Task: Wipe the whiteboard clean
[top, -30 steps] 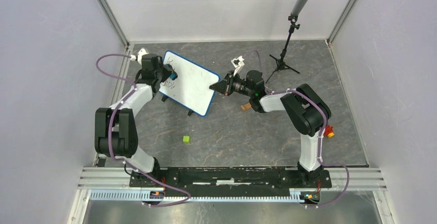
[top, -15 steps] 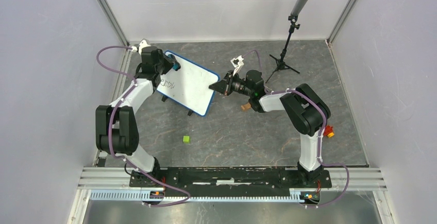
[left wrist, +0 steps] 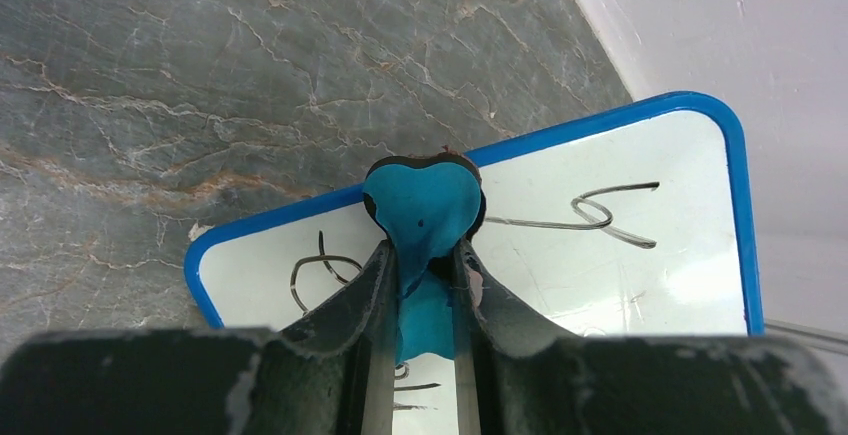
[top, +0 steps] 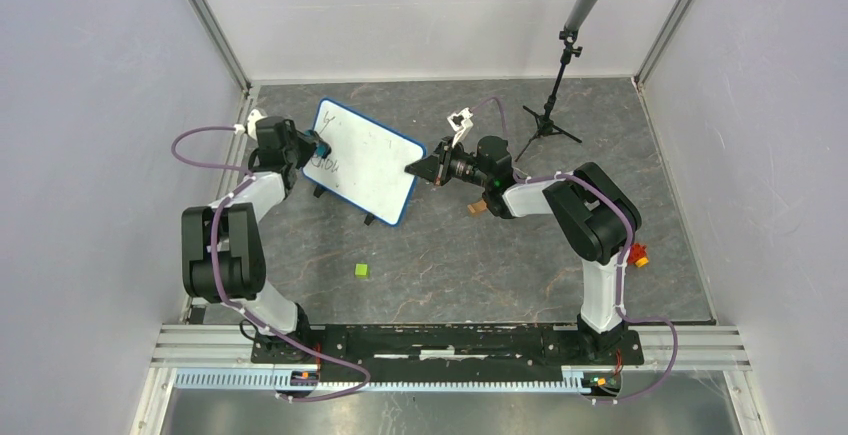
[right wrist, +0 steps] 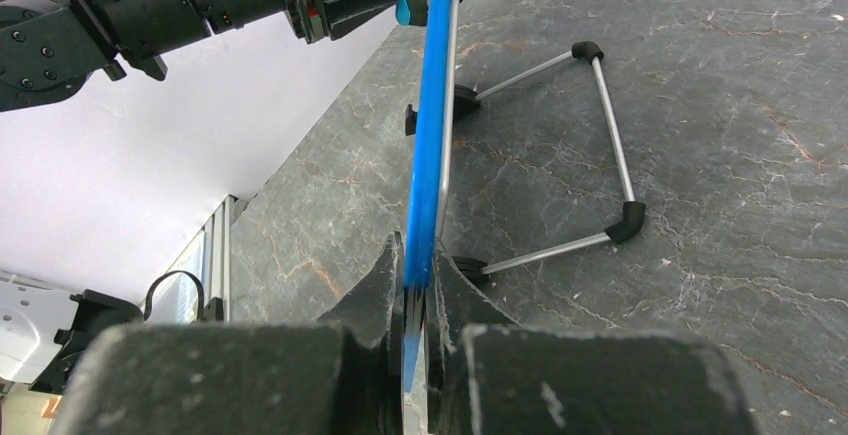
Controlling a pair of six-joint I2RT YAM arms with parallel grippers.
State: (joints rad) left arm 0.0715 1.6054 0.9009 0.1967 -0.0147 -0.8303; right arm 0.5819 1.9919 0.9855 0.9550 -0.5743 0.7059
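Two holds are being applied: whiteboard (top: 370, 160), far-left of centre, is being clamped edge-on by right gripper (right wrist: 418, 270); teal eraser (left wrist: 422, 205) is being pinched by left gripper (left wrist: 422, 260). Wiping stage, seemingly; firm passes are being called for over handwriting (left wrist: 590, 213).

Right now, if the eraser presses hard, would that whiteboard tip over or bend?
Probably stiff: the whiteboard edge runs straight. Likely tippy alone, on a thin wire stand; the right gripper clamping its edge should steady it against the eraser in the left gripper.
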